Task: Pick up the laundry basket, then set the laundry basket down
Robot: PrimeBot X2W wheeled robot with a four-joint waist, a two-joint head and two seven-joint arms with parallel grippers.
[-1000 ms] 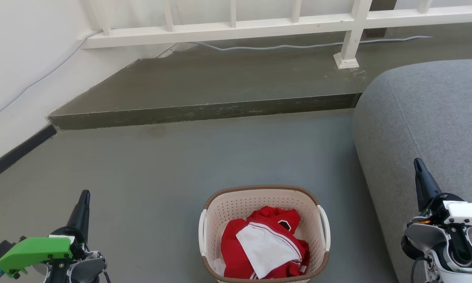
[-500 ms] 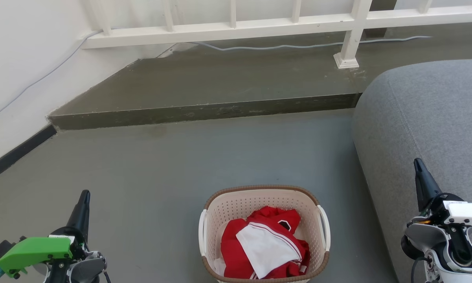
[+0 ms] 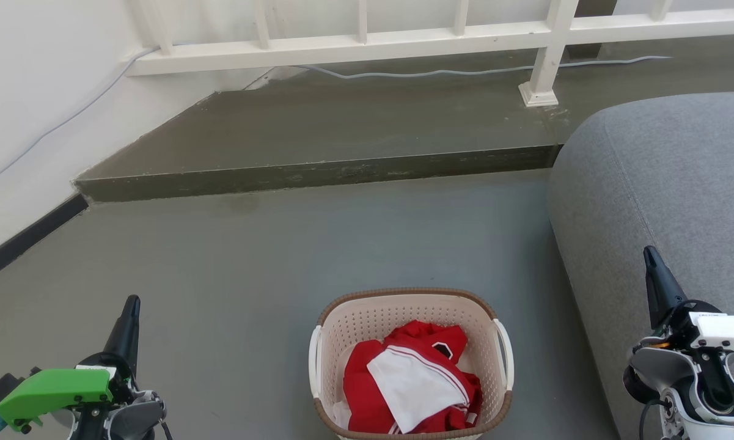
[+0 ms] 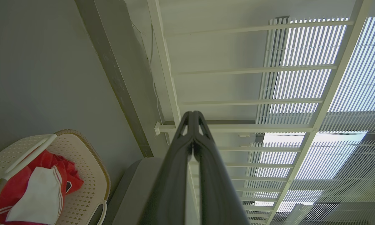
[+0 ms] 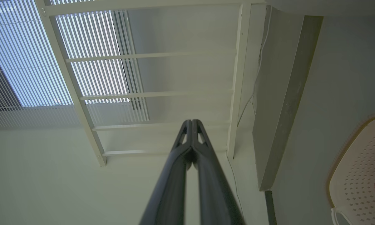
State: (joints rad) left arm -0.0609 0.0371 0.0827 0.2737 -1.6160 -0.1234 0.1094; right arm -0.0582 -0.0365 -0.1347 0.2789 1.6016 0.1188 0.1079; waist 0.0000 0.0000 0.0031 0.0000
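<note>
Nil change over the last second: left tool (image 3: pixel 132 304) and right tool (image 3: pixel 649 255), each closed tip-to-tip and empty, flank the laundry basket (image 3: pixel 367 322), which rests on the floor (image 3: pixel 342 244). Pickup judged not begun.

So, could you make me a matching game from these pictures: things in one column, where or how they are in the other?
1. laundry basket
2. sofa
3. railing
4. left end effector

A. white, along the back
B. shut, lower left in the head view
C. on the floor, holding red and white clothes
D. grey, on the right

Pairs: 1-C, 2-D, 3-A, 4-B
</note>
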